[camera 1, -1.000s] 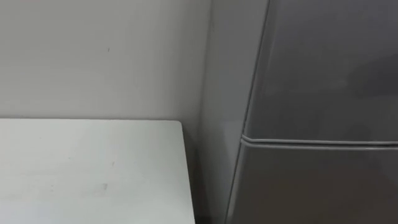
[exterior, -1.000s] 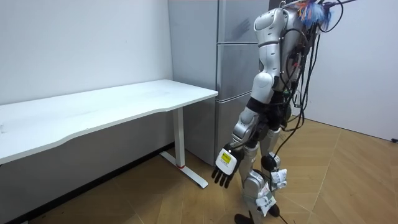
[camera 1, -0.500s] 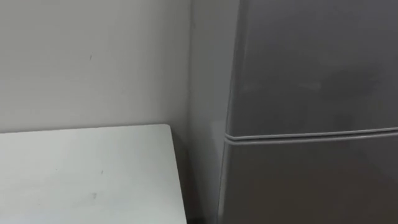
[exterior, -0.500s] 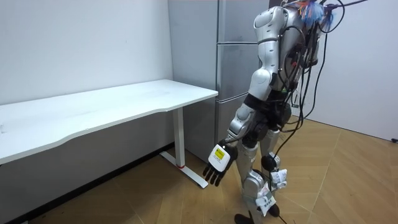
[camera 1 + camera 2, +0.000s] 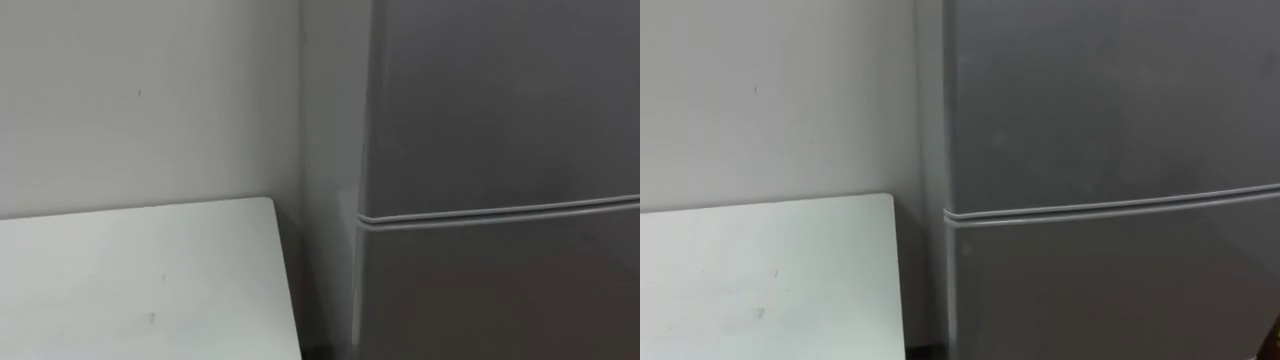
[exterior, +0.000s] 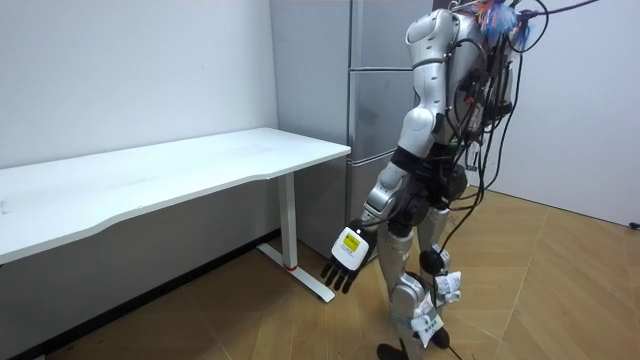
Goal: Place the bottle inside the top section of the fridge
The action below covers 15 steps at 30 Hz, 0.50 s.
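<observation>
A tall grey fridge (image 5: 500, 100) stands right before me with both doors closed. A thin seam (image 5: 500, 212) splits the upper door from the lower door (image 5: 500, 300). In the room view I stand upright, close to the fridge (image 6: 375, 110) and facing it. My left hand (image 6: 345, 262) hangs low beside my leg on the room view's left, open with relaxed fingers and holding nothing.
A white desk (image 5: 130, 280) stands at my left against the pale wall, its corner near the fridge's side (image 5: 330, 150). In the room view the desk (image 6: 180, 170) rests on a white leg (image 6: 290, 225) over wooden floor (image 6: 560, 290).
The eye views have slid a little toward the fridge, so the camera turned right. My left hand has swung slightly forward, toward the room view's left.
</observation>
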Motion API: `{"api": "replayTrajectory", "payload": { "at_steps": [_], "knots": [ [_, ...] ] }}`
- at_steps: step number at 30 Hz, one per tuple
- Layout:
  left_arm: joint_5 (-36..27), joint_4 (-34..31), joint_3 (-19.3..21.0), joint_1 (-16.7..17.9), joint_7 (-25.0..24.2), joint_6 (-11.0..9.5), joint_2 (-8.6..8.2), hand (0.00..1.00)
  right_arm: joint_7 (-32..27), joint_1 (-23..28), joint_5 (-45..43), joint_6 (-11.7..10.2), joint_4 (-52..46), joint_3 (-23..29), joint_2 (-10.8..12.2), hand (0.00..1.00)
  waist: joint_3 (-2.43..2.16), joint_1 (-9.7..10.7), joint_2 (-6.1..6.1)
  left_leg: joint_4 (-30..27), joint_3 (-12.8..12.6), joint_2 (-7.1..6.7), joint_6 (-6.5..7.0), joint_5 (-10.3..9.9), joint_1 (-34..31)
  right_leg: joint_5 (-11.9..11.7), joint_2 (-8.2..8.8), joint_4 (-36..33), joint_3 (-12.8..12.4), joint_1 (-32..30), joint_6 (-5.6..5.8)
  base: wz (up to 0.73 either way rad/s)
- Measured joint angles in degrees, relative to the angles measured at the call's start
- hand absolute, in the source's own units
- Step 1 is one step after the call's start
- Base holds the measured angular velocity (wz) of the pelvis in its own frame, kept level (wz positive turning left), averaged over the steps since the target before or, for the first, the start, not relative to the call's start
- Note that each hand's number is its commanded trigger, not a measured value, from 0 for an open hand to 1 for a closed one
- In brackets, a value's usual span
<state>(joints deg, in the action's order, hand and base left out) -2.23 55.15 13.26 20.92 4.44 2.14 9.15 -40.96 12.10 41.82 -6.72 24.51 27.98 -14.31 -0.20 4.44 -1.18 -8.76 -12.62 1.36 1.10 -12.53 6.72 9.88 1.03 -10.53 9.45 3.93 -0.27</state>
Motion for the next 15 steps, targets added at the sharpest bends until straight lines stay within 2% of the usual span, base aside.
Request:
{"api": "replayTrajectory", "payload": {
  "at_steps": [5, 8, 11, 13, 15],
  "knots": [
    [-1.1, 0.1, 0.0, 0.3, 0.1, -0.1, -0.44, 0.00, 2.4, 1.5, -2.6, 0.8, 6.2, -2.9, 3.0, 0.00, 0.11, -0.3, 0.43, 0.1, 0.0, 0.01, -0.07, -0.1, 0.9, 0.2, 0.06, 0.1, 0.0, 0.2, 0.16, 0.00],
    [-1.5, 0.7, -0.1, 0.0, 0.4, -0.6, -0.60, 0.00, 3.9, 1.8, -6.2, 0.7, 11.5, -5.9, 3.7, 0.00, 0.21, -0.2, 0.72, 0.3, 0.0, -0.01, -0.05, -0.1, 0.9, 0.4, 0.10, 0.0, 0.0, 0.3, 0.25, 0.00],
    [-2.2, 0.8, -0.3, 0.2, 0.5, -1.4, -1.57, 0.00, 6.1, 2.5, -8.0, 0.6, 13.7, -7.6, 5.0, 0.00, 0.19, -0.2, 1.17, 0.5, 0.0, -0.04, -0.03, -0.1, 0.9, 0.5, 0.14, 0.1, -0.1, 0.1, 0.26, 0.00],
    [-2.2, 1.6, -0.6, 0.1, 0.4, -2.5, -1.74, 0.00, 8.9, 3.2, -8.9, 0.5, 15.9, -9.8, 5.4, 0.00, 0.12, -0.3, 1.26, 0.5, 0.0, 0.00, -0.07, -0.2, 1.0, 0.5, 0.10, 0.0, -0.1, 0.0, 0.20, 0.00],
    [-2.3, 2.5, -0.6, 0.1, 0.4, -2.8, -1.77, 0.00, 10.7, 3.3, -10.2, 0.5, 17.7, -10.3, 5.5, 0.00, -0.02, -0.3, 1.38, 0.4, 0.0, -0.01, -0.08, -0.2, 1.1, 0.5, 0.09, -0.1, -0.1, 0.1, 0.19, 0.00]
  ]
}}
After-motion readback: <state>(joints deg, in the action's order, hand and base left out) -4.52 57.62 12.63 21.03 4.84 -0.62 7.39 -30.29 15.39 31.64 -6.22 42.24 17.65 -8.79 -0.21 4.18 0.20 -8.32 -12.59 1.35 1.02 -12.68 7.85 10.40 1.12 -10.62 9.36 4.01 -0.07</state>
